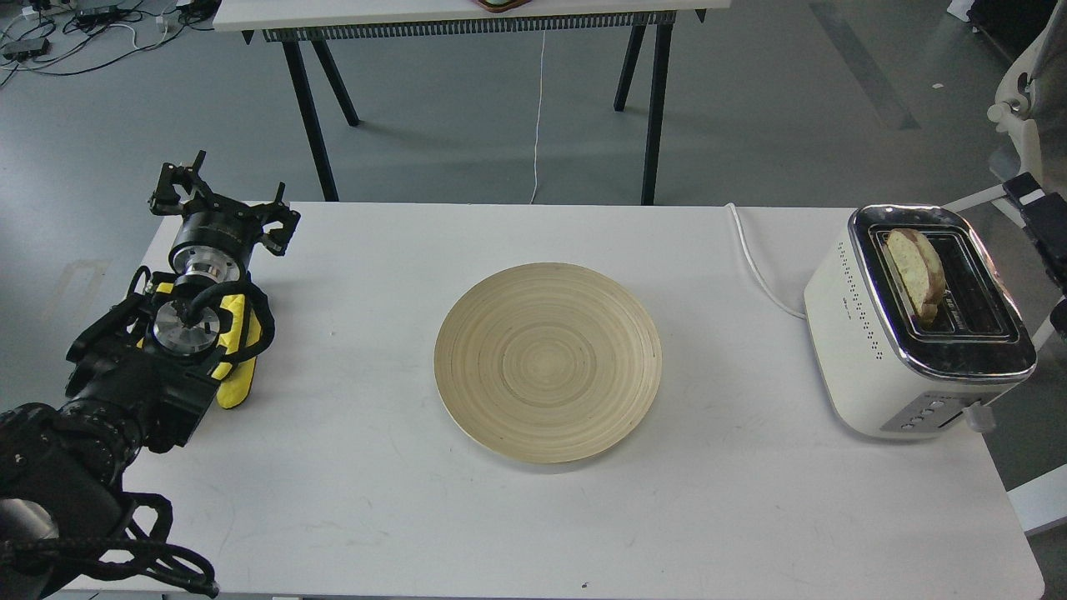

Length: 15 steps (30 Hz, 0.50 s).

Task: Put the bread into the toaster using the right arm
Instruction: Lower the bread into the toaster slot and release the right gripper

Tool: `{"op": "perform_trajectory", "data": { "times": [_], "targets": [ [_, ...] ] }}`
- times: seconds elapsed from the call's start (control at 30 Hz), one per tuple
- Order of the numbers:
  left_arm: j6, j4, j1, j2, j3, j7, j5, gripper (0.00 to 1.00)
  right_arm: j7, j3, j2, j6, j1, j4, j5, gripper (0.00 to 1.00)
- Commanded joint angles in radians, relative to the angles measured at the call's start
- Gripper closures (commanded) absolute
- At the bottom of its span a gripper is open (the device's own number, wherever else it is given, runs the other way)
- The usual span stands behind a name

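Observation:
The bread [915,262] stands on edge in the left slot of the cream-white toaster [867,350] at the table's right end, its rounded crust sticking up above the chrome top. My right gripper [1042,225] is at the frame's right edge, just right of the toaster and apart from the bread; it is partly cut off, holds nothing and looks open. My left gripper [225,198] hangs above the table's far left, open and empty.
A round bamboo plate [548,362] lies empty in the middle of the white table [750,517]. The toaster's white cord [754,262] runs off the back edge. A second table's black legs [310,108] stand behind. A white chair [1021,108] is at the far right.

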Motion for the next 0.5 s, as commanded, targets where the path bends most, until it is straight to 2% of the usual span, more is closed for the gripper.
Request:
{"op": "perform_trajectory", "data": {
  "times": [0.0, 0.1, 0.27, 0.33, 0.47],
  "targets": [
    [0.0, 0.0, 0.0, 0.0, 0.0, 0.0, 0.0, 0.0, 0.0, 0.013, 0.157, 0.0, 0.094, -0.001, 0.029, 0.05],
    [0.0, 0.0, 0.0, 0.0, 0.0, 0.0, 0.0, 0.0, 0.0, 0.057, 0.306, 0.0, 0.12, -0.009, 0.104, 0.04],
    [0.0, 0.0, 0.0, 0.0, 0.0, 0.0, 0.0, 0.0, 0.0, 0.149, 0.483, 0.0, 0.117, -0.066, 0.186, 0.03],
    [0.0, 0.0, 0.0, 0.0, 0.0, 0.0, 0.0, 0.0, 0.0, 0.183, 0.563, 0.061, 0.118, -0.112, 0.206, 0.03],
    [0.0, 0.0, 0.0, 0.0, 0.0, 0.0, 0.0, 0.0, 0.0, 0.24, 0.682, 0.257, 0.114, -0.225, 0.276, 0.02]
  ]
}}
